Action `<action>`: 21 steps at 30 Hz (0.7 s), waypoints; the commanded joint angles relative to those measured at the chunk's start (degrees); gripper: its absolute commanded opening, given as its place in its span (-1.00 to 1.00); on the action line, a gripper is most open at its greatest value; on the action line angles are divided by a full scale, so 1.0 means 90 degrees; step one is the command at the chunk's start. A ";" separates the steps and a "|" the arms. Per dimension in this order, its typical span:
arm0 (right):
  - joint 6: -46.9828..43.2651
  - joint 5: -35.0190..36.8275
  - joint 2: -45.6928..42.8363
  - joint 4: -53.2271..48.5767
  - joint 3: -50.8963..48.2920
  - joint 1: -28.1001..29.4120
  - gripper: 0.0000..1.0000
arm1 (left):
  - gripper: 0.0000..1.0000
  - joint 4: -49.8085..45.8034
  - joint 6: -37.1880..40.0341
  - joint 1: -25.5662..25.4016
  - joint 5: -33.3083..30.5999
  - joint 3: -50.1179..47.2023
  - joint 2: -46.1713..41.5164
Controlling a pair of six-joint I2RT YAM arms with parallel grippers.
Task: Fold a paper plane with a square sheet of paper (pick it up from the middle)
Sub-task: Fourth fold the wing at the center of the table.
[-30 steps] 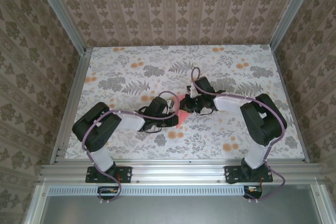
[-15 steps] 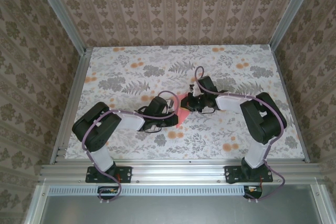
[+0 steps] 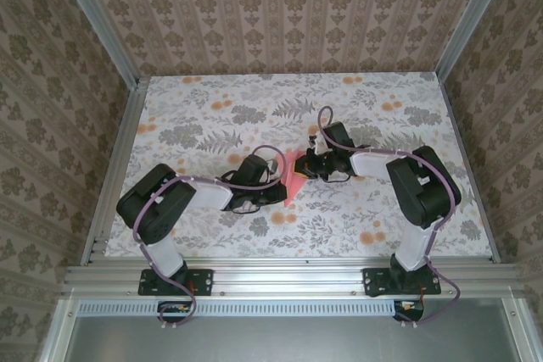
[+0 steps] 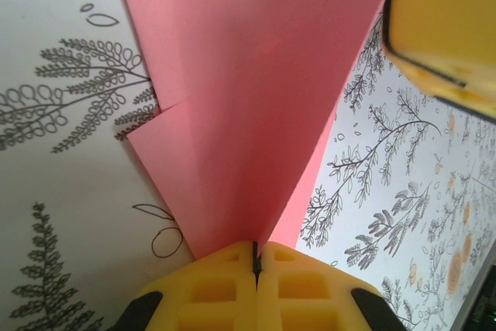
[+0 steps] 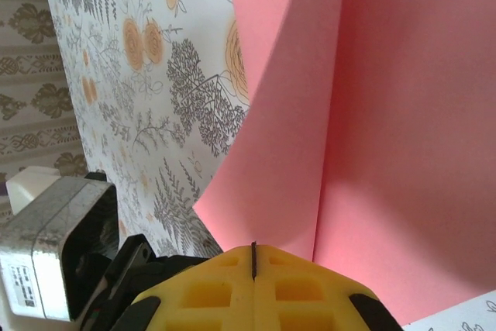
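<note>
Salmon-pink paper (image 4: 248,98) is pinched by left gripper (image 4: 256,257), with right gripper's closed tips against it.

Both arms seen bent and low, forearms angled inward, hands set nearly tip to tip, left hand (image 4: 254,257) shown with yellow pads (image 4: 217,288) pressed together, clamped on the pink paper (image 4: 256,98), right hand's closed tips against it.

Overhead, the sheet of paper (image 3: 293,182) is a pink sliver. Its folds are too small to make out, and the left claw (image 3: 284,195) and right claw (image 3: 307,167) cover its ends. From the left wrist it runs off-frame at 12 o'clock, and a blurred yellow block (image 4: 446,29) at 2 o'clock is cropped. From the right wrist the paper is cut off at 12 and 3 o'clock.
</note>
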 commanded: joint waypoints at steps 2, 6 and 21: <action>0.0000 -0.0288 0.0272 0.0094 0.0149 0.0075 -0.89 | -1.00 -0.0284 -0.0250 0.0078 0.0044 -0.0222 0.0304; -0.0026 -0.0377 0.0486 0.0070 0.0296 0.0141 -0.89 | -1.00 -0.0243 -0.0253 0.0078 0.0062 -0.0253 0.0253; -0.0058 -0.0279 0.0791 -0.0054 0.0428 0.0245 -0.89 | -0.69 -0.0815 -0.0099 0.0079 -0.0480 -0.0259 -0.0188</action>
